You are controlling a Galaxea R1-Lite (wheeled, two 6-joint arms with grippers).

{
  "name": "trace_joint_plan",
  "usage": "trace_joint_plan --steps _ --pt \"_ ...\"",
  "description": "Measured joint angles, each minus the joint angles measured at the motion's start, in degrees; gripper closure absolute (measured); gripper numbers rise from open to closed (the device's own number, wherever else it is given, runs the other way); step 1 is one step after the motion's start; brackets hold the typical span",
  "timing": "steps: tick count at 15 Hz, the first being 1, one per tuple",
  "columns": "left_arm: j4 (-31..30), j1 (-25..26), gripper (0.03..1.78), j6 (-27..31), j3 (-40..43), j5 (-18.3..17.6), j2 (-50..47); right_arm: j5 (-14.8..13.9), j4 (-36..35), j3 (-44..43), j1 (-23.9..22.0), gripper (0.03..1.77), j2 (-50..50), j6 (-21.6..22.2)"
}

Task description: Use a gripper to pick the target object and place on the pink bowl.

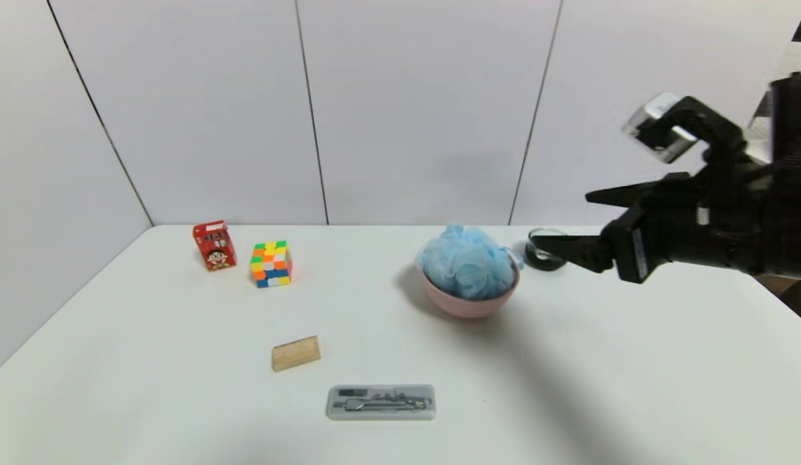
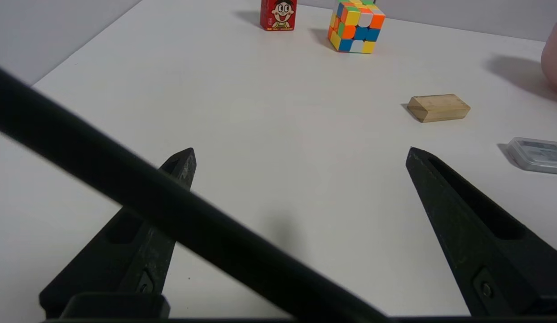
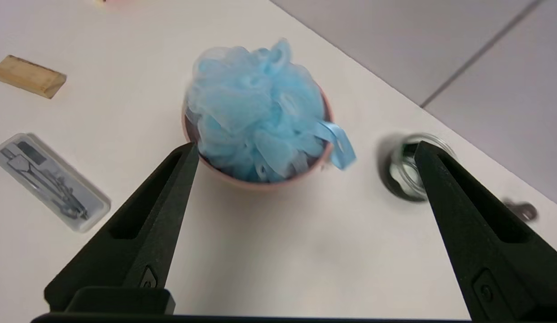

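White tabletop against pale panels, and up over its right side hung the right gripper (image 1: 584, 223), fingers spread wide, nothing between them! Just beyond its tips, the blue pouf (image 1: 468, 263) sat in the pink bowl (image 1: 466, 303). The left gripper (image 2: 300, 152), spread too, idled over the table's left side.

Plain tabletop (image 1: 181, 355) with pale panels (image 1: 432, 110).
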Motion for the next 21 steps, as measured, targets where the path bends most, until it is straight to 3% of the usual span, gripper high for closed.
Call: trace_joint_plan --steps 3,8,12,15,21 --pt "0.0 0.0 0.12 0.0 0.0 0.0 0.0 0.4 0.6 7.9 -5.0 0.12 -11.7 0.8" --pt "0.0 0.0 0.12 0.0 0.0 0.0 0.0 0.4 3.0 20.7 -18.0 0.11 -31.1 3.6" --pt "0.0 0.0 0.12 0.0 0.0 0.0 0.0 0.2 0.6 32.0 -27.1 0.11 -44.2 4.9" --pt "0.0 0.0 0.12 0.0 0.0 0.0 0.0 0.2 -3.7 39.9 -29.0 0.11 -53.8 6.3" --pt "0.0 0.0 0.12 0.0 0.0 0.0 0.0 0.0 -9.0 50.8 -23.4 0.11 -66.2 8.1"
